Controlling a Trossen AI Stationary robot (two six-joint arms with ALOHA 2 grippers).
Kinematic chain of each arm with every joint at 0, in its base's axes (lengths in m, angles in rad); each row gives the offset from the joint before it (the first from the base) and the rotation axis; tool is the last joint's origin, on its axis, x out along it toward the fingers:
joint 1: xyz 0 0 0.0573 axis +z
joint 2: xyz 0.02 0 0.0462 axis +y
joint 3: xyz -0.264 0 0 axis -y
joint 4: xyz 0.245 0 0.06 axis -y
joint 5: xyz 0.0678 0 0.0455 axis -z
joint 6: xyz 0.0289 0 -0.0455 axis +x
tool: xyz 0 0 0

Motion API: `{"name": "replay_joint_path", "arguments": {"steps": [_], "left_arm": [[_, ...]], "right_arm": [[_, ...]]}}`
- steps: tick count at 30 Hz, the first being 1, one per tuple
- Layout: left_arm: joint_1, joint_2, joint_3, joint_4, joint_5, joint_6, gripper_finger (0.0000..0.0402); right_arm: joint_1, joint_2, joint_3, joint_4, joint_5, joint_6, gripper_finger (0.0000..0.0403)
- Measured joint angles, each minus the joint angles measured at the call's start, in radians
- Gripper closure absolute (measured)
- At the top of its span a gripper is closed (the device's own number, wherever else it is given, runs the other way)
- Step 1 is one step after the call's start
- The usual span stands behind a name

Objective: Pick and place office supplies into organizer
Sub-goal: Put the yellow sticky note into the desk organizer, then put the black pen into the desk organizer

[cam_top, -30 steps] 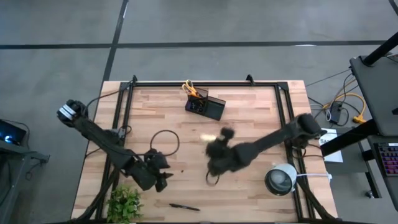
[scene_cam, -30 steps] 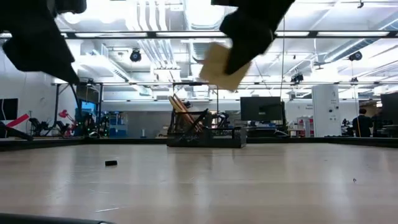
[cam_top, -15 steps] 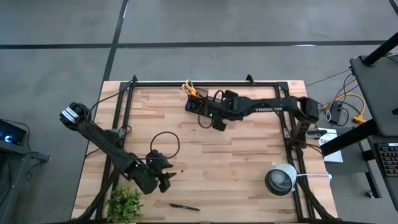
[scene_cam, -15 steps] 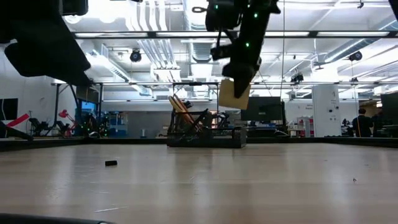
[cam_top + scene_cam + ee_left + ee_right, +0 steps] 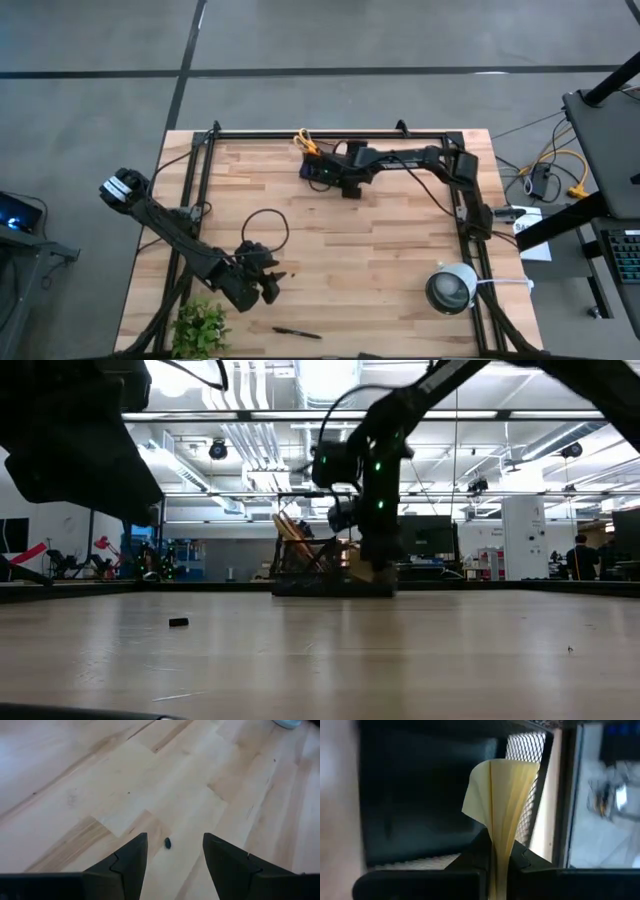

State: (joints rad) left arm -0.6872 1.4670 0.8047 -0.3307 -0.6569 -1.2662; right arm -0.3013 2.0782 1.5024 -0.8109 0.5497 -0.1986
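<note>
Right gripper pinches the sticky-note pad edge-on, upper centre of the high view, over the organizer. Pad likely light and floppy; sheets fan out, so grip near the bound edge. Left gripper is spread above a tiny black clip, lower left.

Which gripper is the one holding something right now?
The right gripper, at the organizer: shut on the sticky-note pad. The left gripper is open, empty, above a tiny clip.

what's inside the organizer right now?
Yellow-handled scissors stick out of the black mesh organizer box. The right gripper holds the yellow sticky-note pad over its compartment. The arm and dark walls hide anything deeper.
</note>
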Motion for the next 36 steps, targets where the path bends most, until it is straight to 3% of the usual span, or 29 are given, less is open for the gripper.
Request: {"name": "replay_joint_path", "arguments": {"steps": [10,20,26,29,33,36], "left_arm": [[0.019,0.000,-0.010,-0.001,-0.004,-0.012,0.0224],[0.026,0.000,-0.008,-0.001,-0.004,-0.011,0.0224],[0.026,0.000,-0.005,0.009,0.003,-0.011,0.0224],[0.026,0.000,-0.005,0.009,0.022,-0.010,0.0224],[0.019,0.000,-0.005,0.009,0.098,0.024,0.0224],[-0.005,0.001,-0.005,0.031,0.186,0.159,0.0224]], "right_arm": [[-0.019,0.044,0.080,0.012,-0.045,0.150,0.0373],[-0.003,0.043,0.081,-0.018,-0.079,0.131,0.0252],[0.054,0.018,0.080,-0.173,-0.087,0.070,0.0200],[0.102,-0.009,0.080,-0.274,-0.202,0.060,0.0188],[0.226,-0.076,0.079,-0.268,-0.521,0.050,0.0182],[0.368,-0.092,0.079,-0.199,-0.597,0.049,0.0182]]}}
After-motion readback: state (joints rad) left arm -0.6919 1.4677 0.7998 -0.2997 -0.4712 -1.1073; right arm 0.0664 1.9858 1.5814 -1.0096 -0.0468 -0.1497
